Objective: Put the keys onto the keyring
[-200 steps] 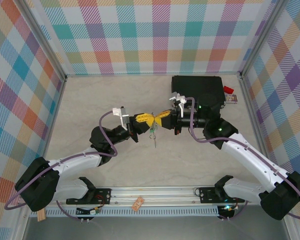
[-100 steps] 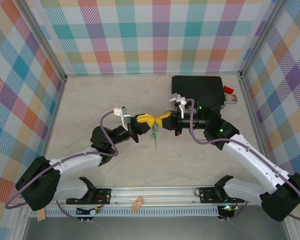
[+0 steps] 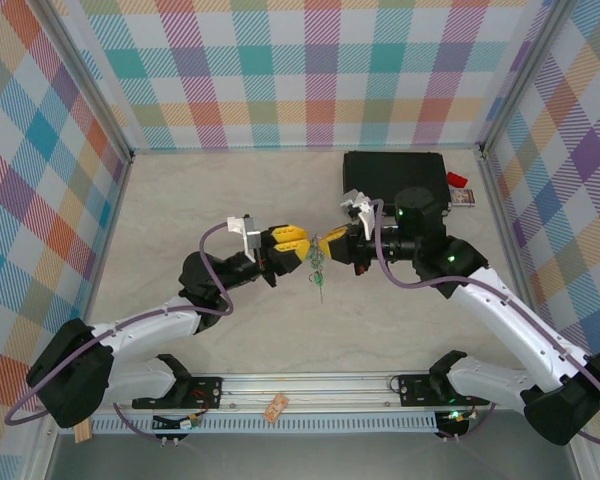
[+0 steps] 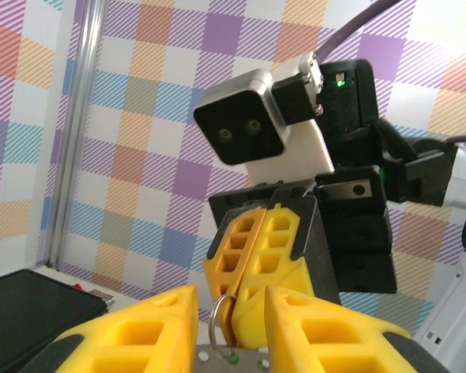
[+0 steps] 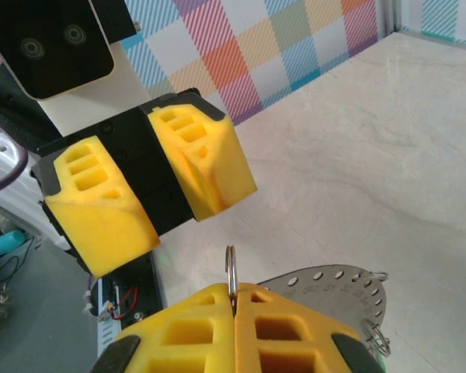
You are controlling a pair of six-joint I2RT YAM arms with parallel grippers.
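My right gripper (image 3: 326, 245) is shut on a small wire split ring (image 5: 231, 269), which stands up between its yellow pads (image 5: 194, 326). Under it hangs the keyring (image 5: 335, 284), a flat grey metal plate with numbered holes, also seen as the keyring (image 4: 241, 359). The keys (image 3: 317, 275) dangle below the two grippers, their green heads just visible. My left gripper (image 3: 300, 248) faces the right one a short gap away, open and holding nothing. In the left wrist view the left gripper (image 4: 231, 315) frames the split ring (image 4: 215, 318). In the right wrist view the left gripper (image 5: 179, 221) hangs beyond the ring.
A black case (image 3: 395, 175) lies at the back right of the table, just behind the right arm. A small red item (image 3: 456, 180) and a small box (image 3: 465, 197) sit beside it. A metal rail (image 3: 310, 385) runs along the near edge.
The left gripper, earlier closed tip to tip against the right one at the ring, has begun to open. The right gripper keeps the ring; the keys have shifted slightly right.
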